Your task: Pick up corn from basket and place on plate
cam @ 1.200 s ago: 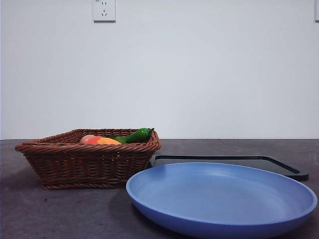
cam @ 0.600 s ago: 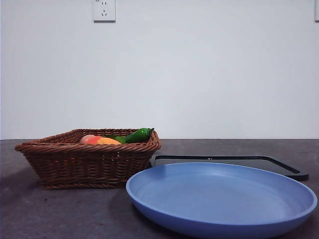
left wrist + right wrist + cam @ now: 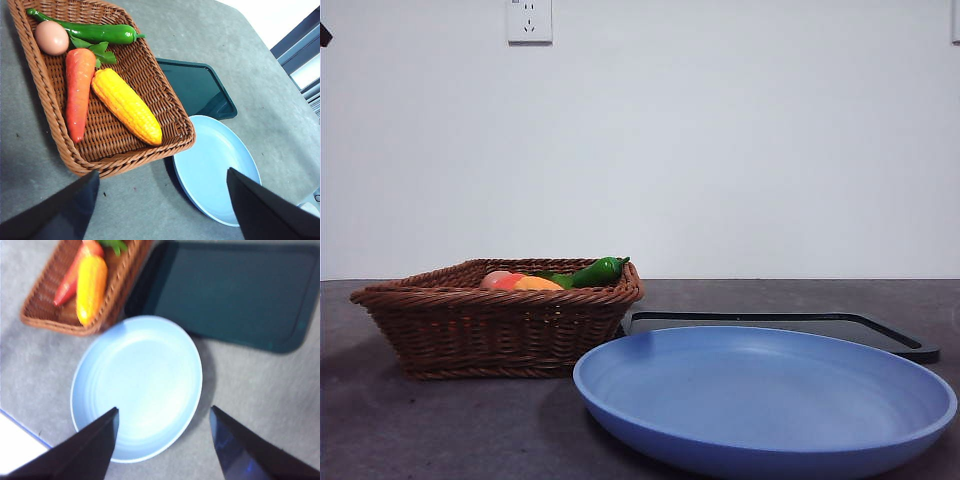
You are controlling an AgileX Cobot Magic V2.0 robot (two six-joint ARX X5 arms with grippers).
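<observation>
Corn [image 3: 127,106]: lay diagonally in basket [image 3: 165,107], centre-left of frame.
Left gripper [image 3: 160,205]: nearer, jaws wide, empty.
Right gripper [image 3: 162,440]: above plate [image 3: 137,390], jaws wide, empty.

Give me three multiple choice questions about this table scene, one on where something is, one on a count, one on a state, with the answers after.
1. Where does the corn lie?
A. in the basket, beside the carrot
B. on the plate
C. on the black tray

2. How many items are in the basket?
A. two
B. four
C. six

3. What state is the left gripper in?
A. shut on the corn
B. open, holding nothing
C. shut on the plate's rim

Answers:
1. A: the left wrist view shows the cob beside the carrot on the wicker floor.
2. B: corn, carrot, green pepper and egg.
3. B: its jaws stand wide apart above the table, nothing between them.
</observation>
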